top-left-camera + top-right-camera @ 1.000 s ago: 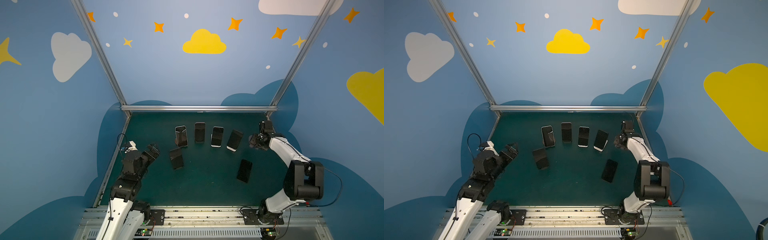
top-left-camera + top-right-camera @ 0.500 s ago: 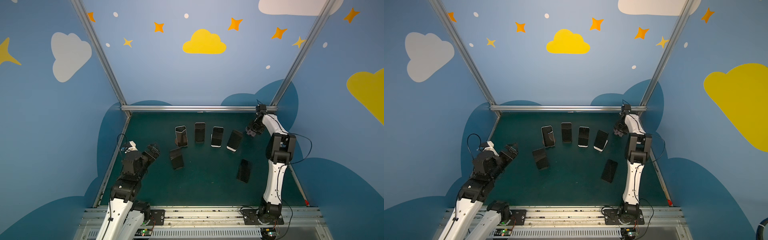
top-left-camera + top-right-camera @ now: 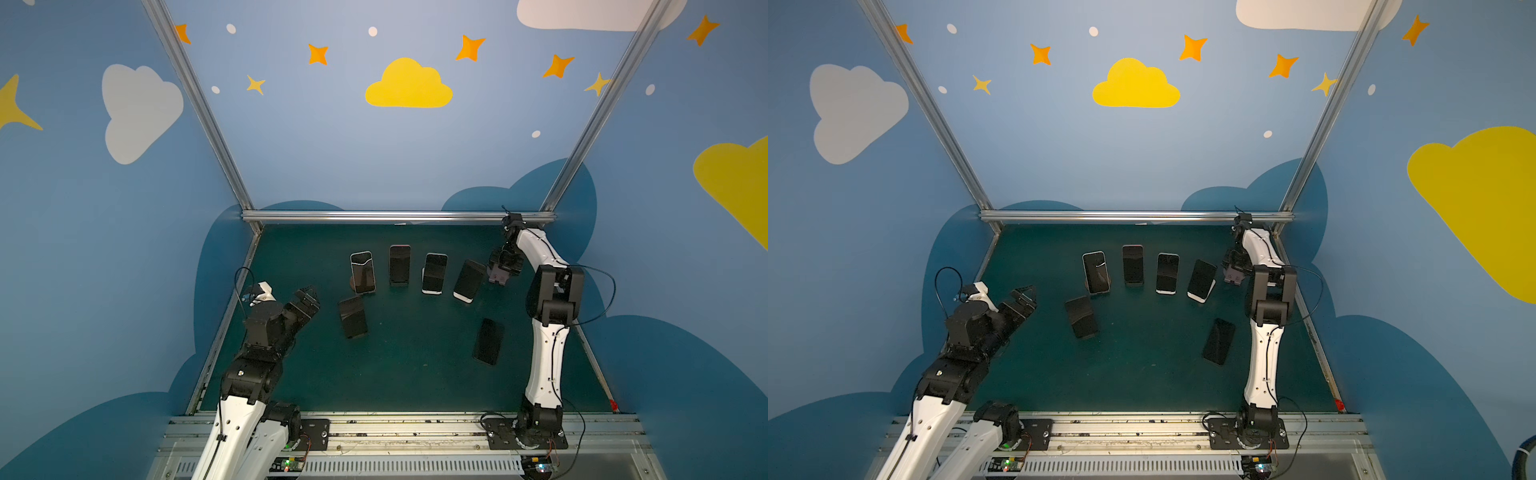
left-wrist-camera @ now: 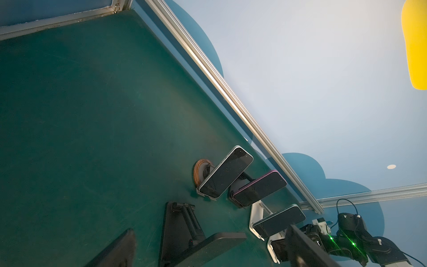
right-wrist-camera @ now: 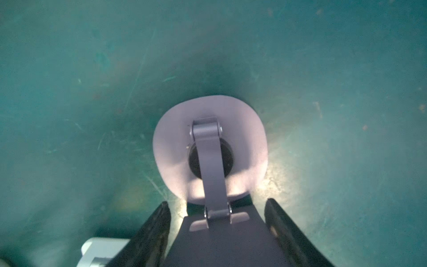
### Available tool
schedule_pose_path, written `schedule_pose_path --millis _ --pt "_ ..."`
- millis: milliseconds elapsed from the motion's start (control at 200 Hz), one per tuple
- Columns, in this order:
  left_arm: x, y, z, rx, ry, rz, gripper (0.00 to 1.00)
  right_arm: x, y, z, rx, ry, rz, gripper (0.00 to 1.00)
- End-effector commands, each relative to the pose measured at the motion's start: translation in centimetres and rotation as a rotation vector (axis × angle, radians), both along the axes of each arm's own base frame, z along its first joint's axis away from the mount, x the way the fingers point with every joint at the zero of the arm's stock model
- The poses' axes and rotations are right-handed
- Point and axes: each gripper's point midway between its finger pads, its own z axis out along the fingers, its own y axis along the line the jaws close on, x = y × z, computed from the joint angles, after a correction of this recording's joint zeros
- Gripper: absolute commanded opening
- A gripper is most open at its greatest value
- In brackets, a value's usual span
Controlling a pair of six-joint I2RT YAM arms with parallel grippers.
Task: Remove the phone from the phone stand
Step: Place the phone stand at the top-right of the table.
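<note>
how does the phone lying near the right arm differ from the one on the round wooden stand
The loose phone lies flat on the green mat, off any stand; the propped phone leans up on its wooden stand. The loose phone looks all dark; the propped phone has a pale rim. Both are slim rectangles with dark faces.

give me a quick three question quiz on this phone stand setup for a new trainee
1. How many phones stand propped in the back row?
2. True or false: the left gripper is open and empty.
3. The right gripper is at: A the lavender stand; B the phone lying flat; C the black stand.
Key: 1 four; 2 true; 3 A.
</note>
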Motion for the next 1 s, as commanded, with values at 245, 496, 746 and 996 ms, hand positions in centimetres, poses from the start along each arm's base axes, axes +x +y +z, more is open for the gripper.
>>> schedule_pose_path --millis 245,496,746,996 --pt "-0.4 0.3 0.1 0.023 -0.007 0.004 1.0 -0.8 -0.5 4.3 -0.021 -0.046 -0.013 0.73" --pt "-0.4 0.4 0.2 0.025 -0.012 0.009 1.0 -2.5 -0.4 10.1 -0.009 -0.153 -0.037 0.75" --pt "-0.5 0.6 -0.1 0.034 -0.002 0.019 1.0 -8.9 5.2 16.8 0.165 -0.35 -0.005 0.7" --pt "-1.3 1.8 0.1 0.086 0.001 0.062 1.0 -17.0 13.7 24.0 0.089 -0.741 0.366 0.72"
